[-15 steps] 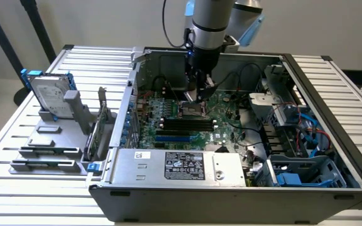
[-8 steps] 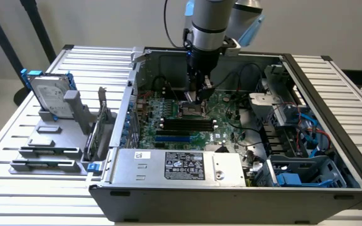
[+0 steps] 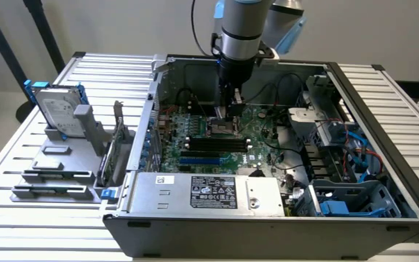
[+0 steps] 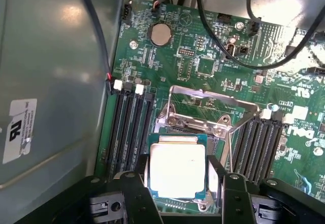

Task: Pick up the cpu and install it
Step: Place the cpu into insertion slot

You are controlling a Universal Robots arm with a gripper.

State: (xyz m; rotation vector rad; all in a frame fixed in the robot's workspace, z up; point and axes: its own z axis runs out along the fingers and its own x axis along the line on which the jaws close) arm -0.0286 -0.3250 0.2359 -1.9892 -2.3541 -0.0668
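The cpu (image 4: pixel 177 170) is a flat square chip with a pale silvery top and a thin green rim. My gripper (image 4: pixel 179 183) is shut on it, one black finger (image 4: pixel 140 176) against each side. It hangs level just over the motherboard's socket, whose metal load plate (image 4: pixel 203 115) is swung open beyond it. In the exterior view the gripper (image 3: pixel 225 116) reaches straight down into the open computer case (image 3: pixel 268 221), right above the socket (image 3: pixel 222 129) at the middle of the green motherboard (image 3: pixel 257 117).
Black memory slots (image 4: pixel 129 127) flank the socket on both sides, and black cables (image 4: pixel 238 56) loop over the board. Outside the case, on the exterior view's left, a grey fixture (image 3: pixel 57 169) holds a silver hard drive with blue bracket (image 3: pixel 57 109). A power supply (image 3: pixel 209 191) fills the left half of the case front.
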